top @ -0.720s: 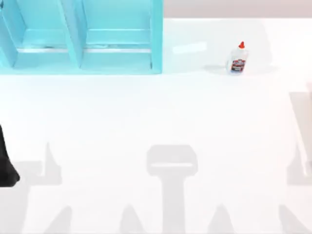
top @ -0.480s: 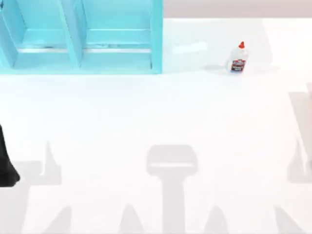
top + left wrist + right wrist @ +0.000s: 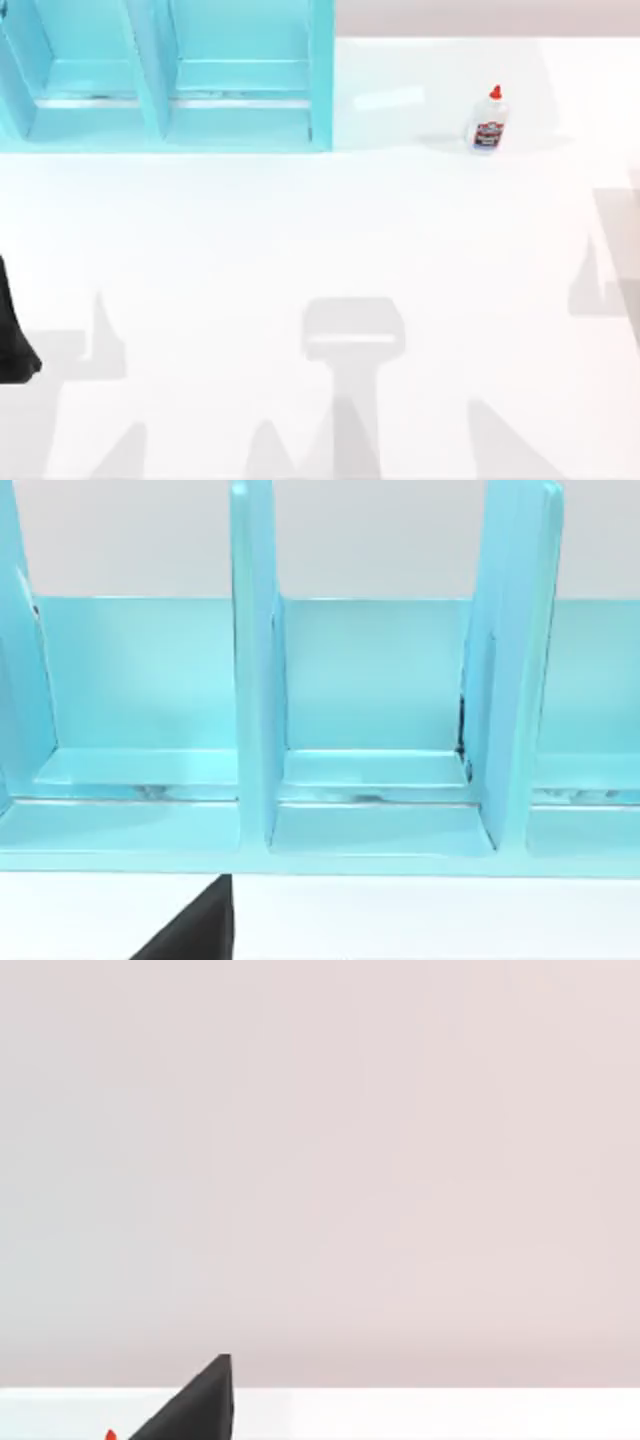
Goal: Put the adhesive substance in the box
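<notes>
The adhesive substance, a small white glue bottle [image 3: 487,122] with a red cap and a blue-and-red label, stands upright at the table's back right. Its red cap tip [image 3: 110,1435] peeks in at the edge of the right wrist view, beside a black part of my right gripper [image 3: 200,1405]. The box is a turquoise structure [image 3: 165,75] with upright dividers at the back left, about 150 px left of the bottle. My left arm [image 3: 12,335] is parked at the table's left edge. A black part of my left gripper [image 3: 200,930] faces the box's compartments [image 3: 370,780].
The white table [image 3: 320,230] lies open between the box, the bottle and the arms. Grey shadows of the arms and the camera stand fall across its front half and right edge. A pale wall rises behind the table.
The right arm's shadow at the table's right edge has slid toward the back and left. The bottle, the box and the left arm have not moved.
</notes>
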Tool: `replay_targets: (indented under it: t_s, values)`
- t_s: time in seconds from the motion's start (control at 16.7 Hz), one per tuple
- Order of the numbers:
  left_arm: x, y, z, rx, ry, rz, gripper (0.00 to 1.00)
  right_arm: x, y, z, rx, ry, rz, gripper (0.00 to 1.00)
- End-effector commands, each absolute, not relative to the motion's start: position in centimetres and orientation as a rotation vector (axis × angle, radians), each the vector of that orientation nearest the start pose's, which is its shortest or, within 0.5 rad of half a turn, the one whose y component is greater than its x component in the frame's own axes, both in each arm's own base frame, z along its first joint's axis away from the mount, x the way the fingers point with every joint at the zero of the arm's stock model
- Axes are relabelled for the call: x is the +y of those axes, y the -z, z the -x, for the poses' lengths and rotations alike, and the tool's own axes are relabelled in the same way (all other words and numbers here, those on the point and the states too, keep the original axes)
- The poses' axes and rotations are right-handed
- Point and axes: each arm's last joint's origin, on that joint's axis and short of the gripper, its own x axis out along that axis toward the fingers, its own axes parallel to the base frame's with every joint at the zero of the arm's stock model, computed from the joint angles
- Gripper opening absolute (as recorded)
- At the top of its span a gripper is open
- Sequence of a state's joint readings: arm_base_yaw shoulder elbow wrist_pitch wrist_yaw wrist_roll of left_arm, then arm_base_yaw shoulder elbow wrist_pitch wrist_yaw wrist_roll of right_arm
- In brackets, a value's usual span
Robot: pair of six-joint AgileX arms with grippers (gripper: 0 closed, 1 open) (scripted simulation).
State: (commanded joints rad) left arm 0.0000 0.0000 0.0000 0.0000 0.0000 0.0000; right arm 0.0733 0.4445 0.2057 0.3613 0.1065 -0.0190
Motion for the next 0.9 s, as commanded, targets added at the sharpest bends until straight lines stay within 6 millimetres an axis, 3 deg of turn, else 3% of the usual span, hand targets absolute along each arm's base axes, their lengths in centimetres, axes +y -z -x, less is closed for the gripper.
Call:
replay_targets:
  t_s: [0.18, 0.42, 0.66, 0.9]
  values:
    - [-0.1, -16.0, -10.6, 0.000, 0.000, 0.000, 1.00, 1.8, -22.7, -17.3, -0.057, 0.009, 0.005, 1.00]
    - [-0.1, -16.0, -10.6, 0.000, 0.000, 0.000, 1.00, 4.3, -21.2, -22.8, 0.018, -0.010, 0.006, 1.00]
    - [-0.1, -16.0, -10.6, 0.000, 0.000, 0.000, 1.00, 7.3, -17.8, -28.1, 0.047, -0.017, 0.009, 1.00]
    - [-0.1, -16.0, -10.6, 0.000, 0.000, 0.000, 1.00, 10.3, -12.9, -31.9, 0.048, -0.019, 0.019, 1.00]
